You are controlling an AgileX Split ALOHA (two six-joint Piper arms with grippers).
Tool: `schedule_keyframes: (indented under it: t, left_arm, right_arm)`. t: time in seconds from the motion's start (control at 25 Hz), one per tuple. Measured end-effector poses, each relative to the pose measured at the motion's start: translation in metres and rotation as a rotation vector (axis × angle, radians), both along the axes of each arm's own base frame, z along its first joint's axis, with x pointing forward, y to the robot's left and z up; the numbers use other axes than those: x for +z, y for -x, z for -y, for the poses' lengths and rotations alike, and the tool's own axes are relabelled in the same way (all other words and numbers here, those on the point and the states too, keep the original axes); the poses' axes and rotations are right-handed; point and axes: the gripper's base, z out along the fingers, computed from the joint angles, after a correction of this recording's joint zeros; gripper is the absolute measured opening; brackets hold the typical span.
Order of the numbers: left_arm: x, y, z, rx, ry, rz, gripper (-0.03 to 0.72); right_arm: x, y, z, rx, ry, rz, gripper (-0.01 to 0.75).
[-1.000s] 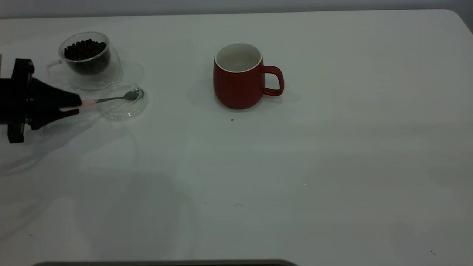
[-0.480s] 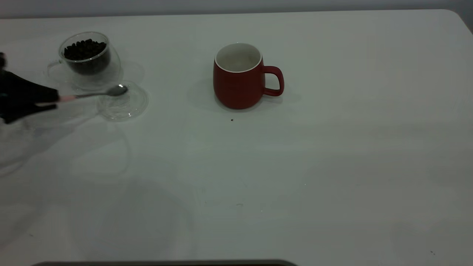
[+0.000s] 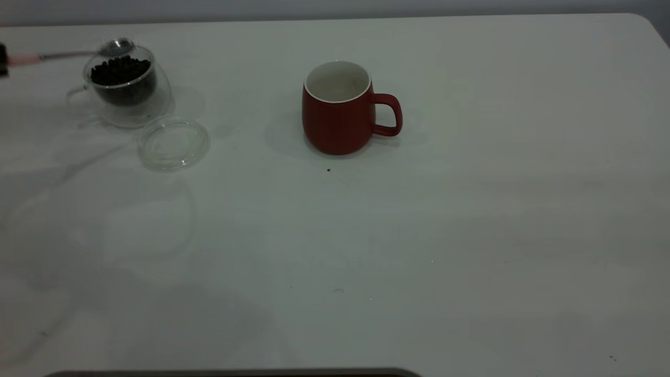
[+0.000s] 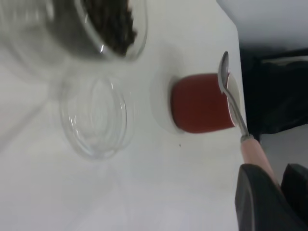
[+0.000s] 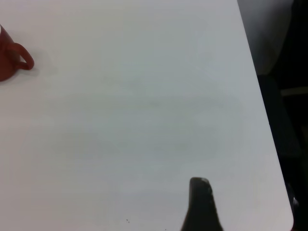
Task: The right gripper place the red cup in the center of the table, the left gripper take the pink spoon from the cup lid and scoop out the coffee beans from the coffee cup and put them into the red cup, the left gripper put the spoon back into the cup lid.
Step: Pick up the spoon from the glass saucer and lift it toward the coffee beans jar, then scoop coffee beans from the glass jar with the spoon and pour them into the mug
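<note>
Currently, we log items largest to smallest, w/ task status per item.

1. The table [image 3: 471, 235]: white top, carries all items below.
2. The red cup [image 3: 338, 108]: upright near table centre, handle toward the right arm's side, white inside shows no beans. We judge step 1 (cup to centre) done.
3. The coffee cup [image 3: 125, 86]: clear glass, at the far left of the exterior view, well apart from the red cup. Upright.
4. The cup lid [image 3: 174, 143]: flat on table just beside the coffee cup, on the nearer side. Nothing lies in it now, so we take the spoon pickup as done.
5. The left gripper [image 4: 269, 195]: at the far left edge of the exterior view, mostly out of shot; wrist view shows its black fingers clamped on the pink handle.
6. The right gripper [image 5: 202, 204]: parked over bare table on the right side, away from the work; only one dark finger shows, so we can't tell its state.
7. The pink spoon [image 3: 78, 52]: held approx. level, metal bowl over the far rim of the coffee cup, bowl looks empty.
8. The coffee beans [image 3: 120, 70]: dark heap, all inside the coffee cup as far as we see.

Left to do, in our judgement: scoop, carry to red cup, tip in, return spoon to lid. Approx. a third through.
</note>
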Motion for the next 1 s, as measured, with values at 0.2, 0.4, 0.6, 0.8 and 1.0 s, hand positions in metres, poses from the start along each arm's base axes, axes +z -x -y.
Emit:
schedule_keyframes:
  t: [0.2, 0.4, 0.6, 0.8, 1.0]
  left_arm:
    - [0.016, -0.016, -0.013, -0.02, -0.094, 0.043, 0.119]
    - [0.01, -0.021, -0.017, 0.003, -0.212, 0.05, 0.119]
    - [-0.001, -0.031, -0.011, -0.003, -0.32, 0.096, 0.119]
    - [-0.015, -0.036, -0.011, 0.015, -0.342, 0.124, 0.119]
    - [-0.035, -0.044, -0.011, 0.022, -0.317, 0.117, 0.119]
  right_arm:
    - [0.0, 0.0, 0.0, 0.0, 0.0, 0.0, 0.586]
    - [0.0, 0.0, 0.0, 0.0, 0.0, 0.0, 0.586]
    - [0.0, 0.0, 0.0, 0.0, 0.0, 0.0, 0.586]
    - [0.0, 0.0, 0.0, 0.0, 0.0, 0.0, 0.586]
    - [0.0, 0.0, 0.0, 0.001, -0.001, 0.0, 0.586]
